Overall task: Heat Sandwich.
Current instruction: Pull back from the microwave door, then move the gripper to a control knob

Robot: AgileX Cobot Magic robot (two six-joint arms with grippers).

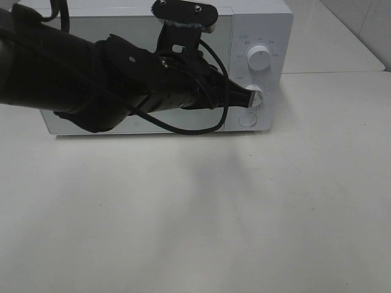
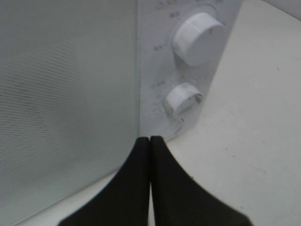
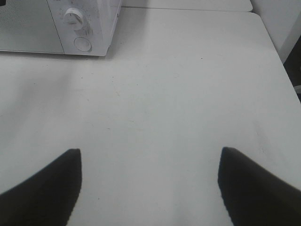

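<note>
The sandwich is out of view. A white microwave [image 1: 263, 24] stands at the back of the table with its door [image 2: 70, 94] closed. My left arm reaches across the door to the control panel. My left gripper [image 1: 248, 96] [image 2: 149, 139] is shut with nothing between its fingers, and its tip is right by the lower knob [image 1: 256, 93] [image 2: 182, 99]. Above that sits the larger upper knob [image 1: 259, 60] [image 2: 197, 37]. My right gripper [image 3: 150, 151] hangs open over bare table, well away from the microwave [image 3: 101, 28].
A round button [image 1: 247, 119] [image 3: 82, 43] sits under the two knobs. The white table [image 1: 244, 213] spreads in front of the microwave. A second table top [image 1: 342, 43] adjoins at the back right.
</note>
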